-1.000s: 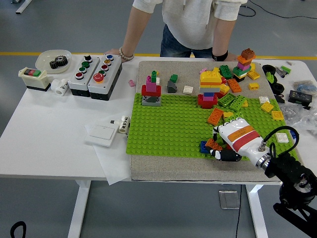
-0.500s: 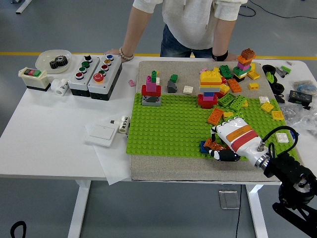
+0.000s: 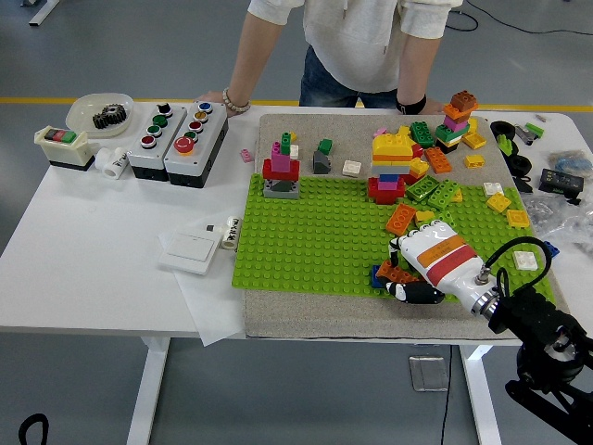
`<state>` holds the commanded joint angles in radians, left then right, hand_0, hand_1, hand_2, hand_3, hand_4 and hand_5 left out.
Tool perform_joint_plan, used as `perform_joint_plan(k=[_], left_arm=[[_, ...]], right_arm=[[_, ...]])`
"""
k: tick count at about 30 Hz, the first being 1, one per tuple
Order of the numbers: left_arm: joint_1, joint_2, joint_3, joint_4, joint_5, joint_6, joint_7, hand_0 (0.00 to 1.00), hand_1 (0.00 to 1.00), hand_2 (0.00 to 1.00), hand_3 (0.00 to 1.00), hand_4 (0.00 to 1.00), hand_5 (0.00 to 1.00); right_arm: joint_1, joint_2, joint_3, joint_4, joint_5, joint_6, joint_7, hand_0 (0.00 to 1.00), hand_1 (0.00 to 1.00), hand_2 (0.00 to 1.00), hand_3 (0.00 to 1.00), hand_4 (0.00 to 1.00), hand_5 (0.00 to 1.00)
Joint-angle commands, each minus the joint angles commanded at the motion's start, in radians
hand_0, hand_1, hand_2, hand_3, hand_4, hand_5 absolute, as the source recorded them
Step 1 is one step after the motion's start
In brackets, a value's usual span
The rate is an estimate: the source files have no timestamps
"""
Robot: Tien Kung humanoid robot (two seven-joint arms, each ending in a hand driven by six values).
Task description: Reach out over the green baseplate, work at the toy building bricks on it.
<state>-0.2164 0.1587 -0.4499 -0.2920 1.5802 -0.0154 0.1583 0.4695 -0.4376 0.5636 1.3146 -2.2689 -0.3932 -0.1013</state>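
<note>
Head view shows the right robot hand (image 3: 414, 269) low over the green baseplate (image 3: 315, 232), fingers apparently curled onto an orange brick (image 3: 393, 274) near its front edge; next, lift it cleanly.

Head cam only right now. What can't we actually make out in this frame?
- Right hand: its back covers the fingers, so its grip on the orange brick and blue brick under it cannot be judged.
- Left arm: out of frame.
- Person: cut off by the top edge above the chest.
- Black clutter at the right edge: cropped, too small to identify.
- Button boxes: labels too small to read.
</note>
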Motion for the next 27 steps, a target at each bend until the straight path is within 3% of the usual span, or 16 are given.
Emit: perform_joint_plan(k=[18, 27], left_arm=[[-0.001, 0.0, 0.003, 0.001, -0.005, 0.003, -0.001, 0.61, 0.649, 0.7, 0.613, 0.666, 0.661], [-0.003, 0.0, 0.004, 0.001, -0.005, 0.004, -0.001, 0.609, 0.648, 0.7, 0.613, 0.665, 0.66]], right_arm=[[-0.003, -0.007, 0.007, 0.007, 0.0, -0.027, 0.016, 0.159, 0.177, 0.276, 0.433, 0.725, 0.454], [0.023, -0.014, -0.027, 0.004, 0.0, -0.039, 0.068, 0.159, 0.179, 0.275, 0.434, 0.722, 0.456]])
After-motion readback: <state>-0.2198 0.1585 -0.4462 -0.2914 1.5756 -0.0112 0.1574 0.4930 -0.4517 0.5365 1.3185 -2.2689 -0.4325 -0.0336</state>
